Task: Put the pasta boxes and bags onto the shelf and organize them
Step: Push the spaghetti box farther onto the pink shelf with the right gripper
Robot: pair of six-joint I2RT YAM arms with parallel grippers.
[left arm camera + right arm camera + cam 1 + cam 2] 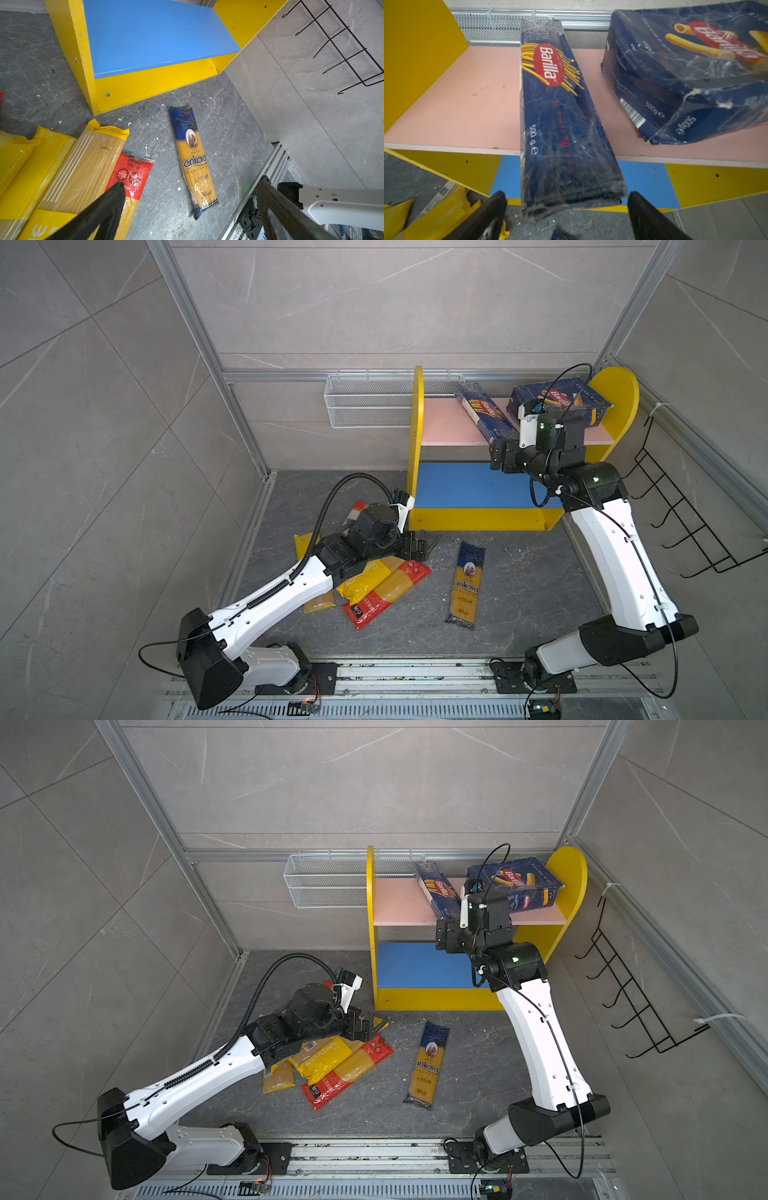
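The shelf (415, 439) holds both pasta boxes on its pink upper board (449, 423). The long narrow Barilla box (560, 124) lies slanted there, its near end overhanging the front edge. The wide rigatoni box (685, 72) lies to its right, tilted. My right gripper (566, 196) is open at the narrow box's overhanging end, a gap at each finger. On the floor, a heap of yellow and red-ended bags (374, 585) lies under my open left gripper (419, 545). The dark blue ankara bag (193, 162) lies alone to its right. The blue lower board (155, 35) is bare.
A white wire basket (365, 402) hangs on the back wall left of the shelf. A black wire hook rack (685, 522) juts from the right wall. Metal rails (415, 680) run along the front under both arm bases.
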